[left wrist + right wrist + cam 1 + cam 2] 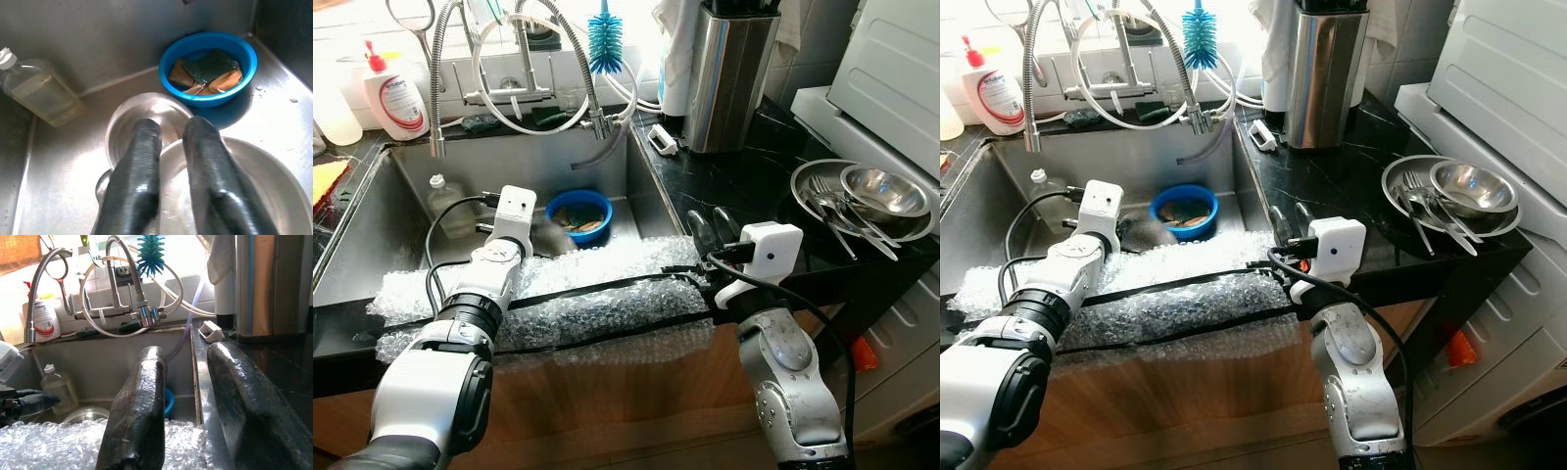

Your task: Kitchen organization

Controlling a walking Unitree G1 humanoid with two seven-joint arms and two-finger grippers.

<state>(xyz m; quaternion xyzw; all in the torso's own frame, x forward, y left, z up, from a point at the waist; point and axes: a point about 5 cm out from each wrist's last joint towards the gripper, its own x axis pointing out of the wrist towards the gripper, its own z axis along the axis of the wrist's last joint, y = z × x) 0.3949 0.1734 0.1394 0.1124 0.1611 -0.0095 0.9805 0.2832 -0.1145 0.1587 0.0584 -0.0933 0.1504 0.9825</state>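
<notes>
A stainless steel sink (372, 211) sits in a black countertop (744, 186), its front edge padded with bubble wrap (607, 284). The left gripper (171, 161) reaches down into the basin, its fingers a little apart and grasping nothing, hovering over two steel bowls: a larger steel bowl (264, 181) and a smaller steel bowl (146, 112) just beyond it. The wrist camera reveals these bowls, which the arm hides from the head camera. A blue bowl (578, 215) holding sponges lies just past them, and a clear bottle (445, 201) lies near the sink's left wall. The right gripper (195, 406) rests spread and empty over the counter's edge. To the right, a steel plate (808, 181) holds a metal bowl (886, 191) and forks (832, 211).
</notes>
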